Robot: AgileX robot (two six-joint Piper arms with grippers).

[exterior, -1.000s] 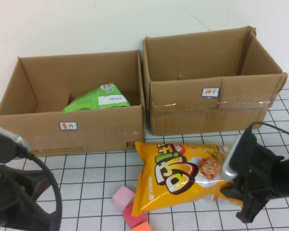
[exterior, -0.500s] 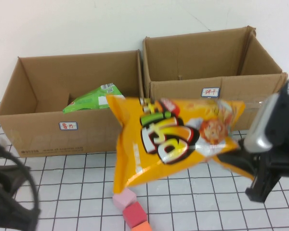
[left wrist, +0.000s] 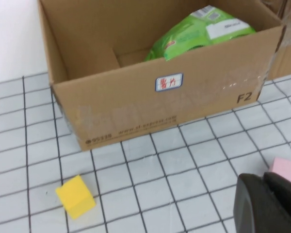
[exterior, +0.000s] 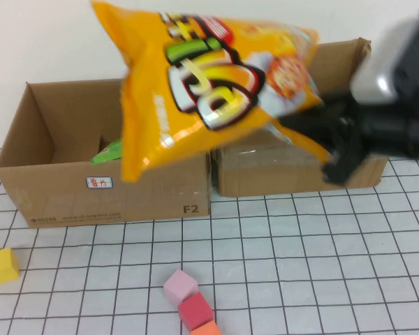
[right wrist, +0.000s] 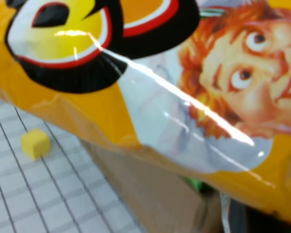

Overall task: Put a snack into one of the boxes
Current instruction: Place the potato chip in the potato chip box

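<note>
Your right gripper (exterior: pixel 314 129) is clamped on the orange snack bag (exterior: pixel 202 77), which hangs out to its left, above the left box (exterior: pixel 112 195). The left wrist view alone shows the left gripper (left wrist: pixel 269 204) high over the table, and it is shut; the green bag (left wrist: pixel 201 34) lies inside that box ahead of it.

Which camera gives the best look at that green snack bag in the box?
The left wrist view: the green bag lies plainly inside the left box. In the high view only a green sliver shows behind the orange bag. The right wrist view shows just a speck.
</note>
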